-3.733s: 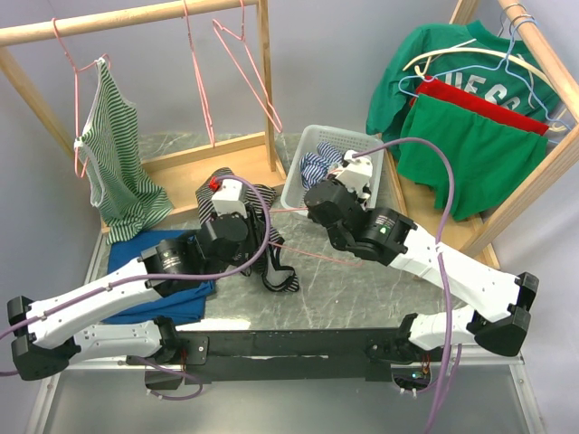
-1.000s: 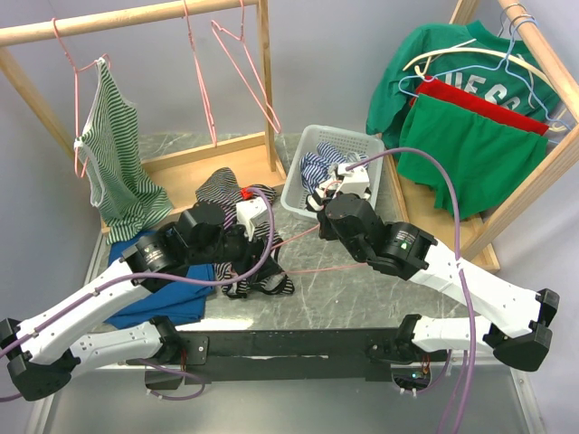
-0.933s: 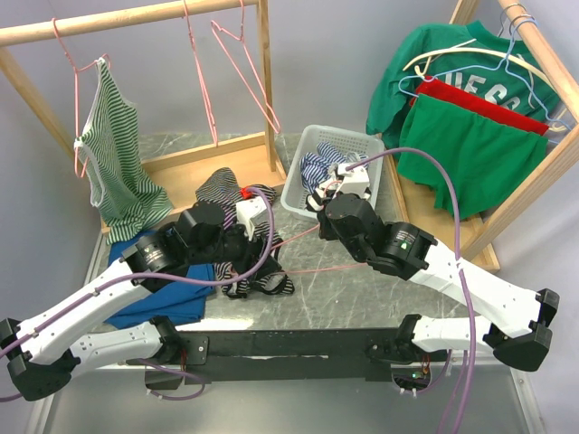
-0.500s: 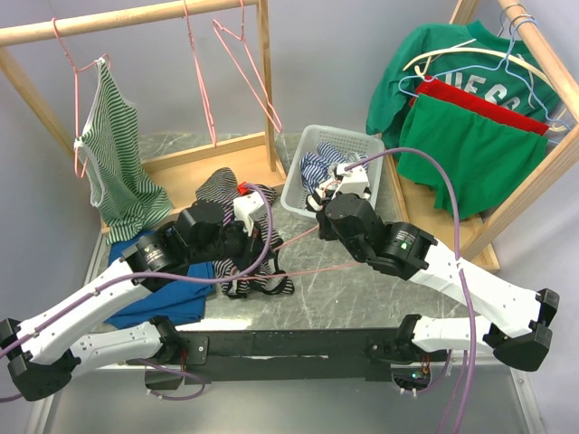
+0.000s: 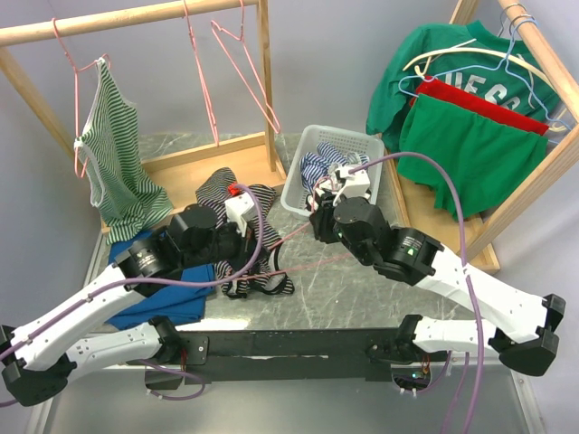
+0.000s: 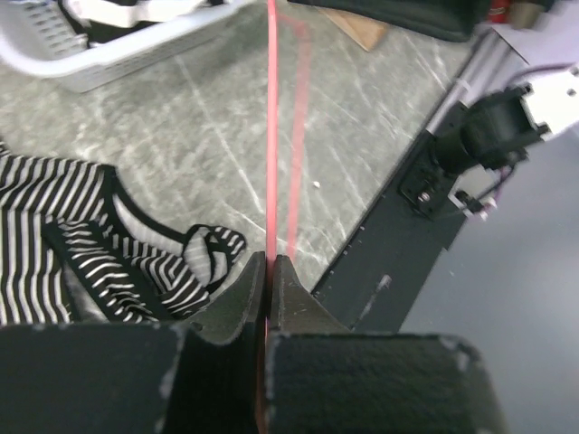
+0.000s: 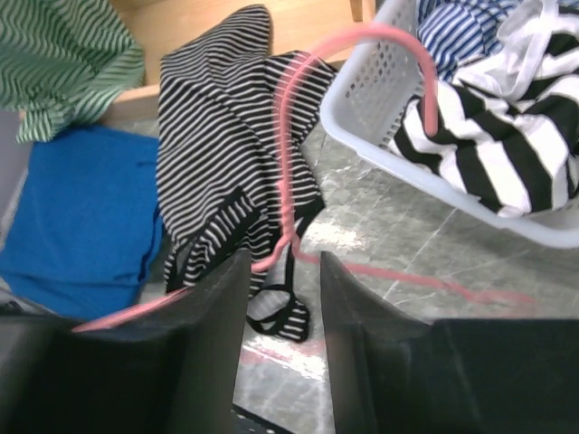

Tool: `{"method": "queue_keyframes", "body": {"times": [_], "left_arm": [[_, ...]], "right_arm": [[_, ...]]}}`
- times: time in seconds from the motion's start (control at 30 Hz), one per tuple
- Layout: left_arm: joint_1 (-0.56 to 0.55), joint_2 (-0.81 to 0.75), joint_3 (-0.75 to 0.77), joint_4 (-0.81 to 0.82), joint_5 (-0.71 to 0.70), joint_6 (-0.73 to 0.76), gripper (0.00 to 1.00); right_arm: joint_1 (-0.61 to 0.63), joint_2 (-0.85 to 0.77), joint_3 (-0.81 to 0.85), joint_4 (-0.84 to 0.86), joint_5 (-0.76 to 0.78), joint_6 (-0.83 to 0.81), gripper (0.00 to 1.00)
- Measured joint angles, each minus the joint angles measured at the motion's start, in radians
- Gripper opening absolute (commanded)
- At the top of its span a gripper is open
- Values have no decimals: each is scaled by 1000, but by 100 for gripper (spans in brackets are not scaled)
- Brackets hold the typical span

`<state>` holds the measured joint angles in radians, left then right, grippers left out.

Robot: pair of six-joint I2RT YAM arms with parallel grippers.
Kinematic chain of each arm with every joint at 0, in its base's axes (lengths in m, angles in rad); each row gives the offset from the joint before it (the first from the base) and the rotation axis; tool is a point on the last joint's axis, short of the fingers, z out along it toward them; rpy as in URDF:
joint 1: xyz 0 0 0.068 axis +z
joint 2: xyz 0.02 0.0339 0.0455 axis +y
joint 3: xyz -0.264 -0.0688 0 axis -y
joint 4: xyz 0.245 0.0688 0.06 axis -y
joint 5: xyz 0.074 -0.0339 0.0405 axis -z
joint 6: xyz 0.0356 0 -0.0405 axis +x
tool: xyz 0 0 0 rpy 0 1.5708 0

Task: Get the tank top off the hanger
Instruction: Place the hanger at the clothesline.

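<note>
From above, the black-and-white striped tank top (image 5: 215, 186) lay crumpled on the bench (image 5: 362, 289) under and just beside the left tool (image 5: 257, 240). That put it nearer the left arm, off to the left of the right tool (image 5: 317, 215). The pink wire hanger (image 5: 312, 263) stretched roughly left to right between the two tools, its long axis pointing from the garment toward the white basket (image 5: 298, 185). The only writing in this view was on a green sweatshirt (image 5: 434, 54) on the right-hand rack. Its pale letters were half covered by a red garment (image 5: 488, 107) and could not be read whole.

In the left wrist view, the left tool (image 6: 269, 262) was clamped shut on the hanger (image 6: 270, 136). The wire ran straight away from the fingertips across the bench (image 6: 181, 136), and the tank top (image 6: 54, 208) lay to its left, apparently clear of it there.

In the right wrist view, the right tool (image 7: 282, 262) had its fingers apart. The hanger (image 7: 288, 117) rose through the gap without being pinched, its hook curling over the rim of the basket (image 7: 380, 99). The tank top (image 7: 217, 136) spread to the left of and beneath the wire, beside a blue cloth (image 7: 81, 208). Whether a strap was looped on the wire could not be told. No labels showed in either wrist view.

By my reading, the next move depends on drawing the wire along its length, leftward.
</note>
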<state>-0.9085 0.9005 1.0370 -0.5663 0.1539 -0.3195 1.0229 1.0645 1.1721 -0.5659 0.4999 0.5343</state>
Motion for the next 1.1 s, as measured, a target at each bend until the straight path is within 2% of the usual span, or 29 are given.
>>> {"method": "queue_keyframes", "body": {"times": [0.13,0.43,0.6,0.8,1.1], "left_arm": [[2,-9,-6,-2,-22,-14,1],[2,-80,-6,-87,-70,-63,1],[2,-153,0,-187,-164,-135,1],[2,-217,43,-357,-423,-278,1],[2,-272,180,-488,-771,-408,1]], "right_arm": [[2,-8,-1,9,-24,2,78],[2,-112,-57,7,46,51,80],[2,-217,-106,1,124,90,82],[2,-250,-129,-6,166,124,82],[2,-152,-129,-13,151,140,82]]}}
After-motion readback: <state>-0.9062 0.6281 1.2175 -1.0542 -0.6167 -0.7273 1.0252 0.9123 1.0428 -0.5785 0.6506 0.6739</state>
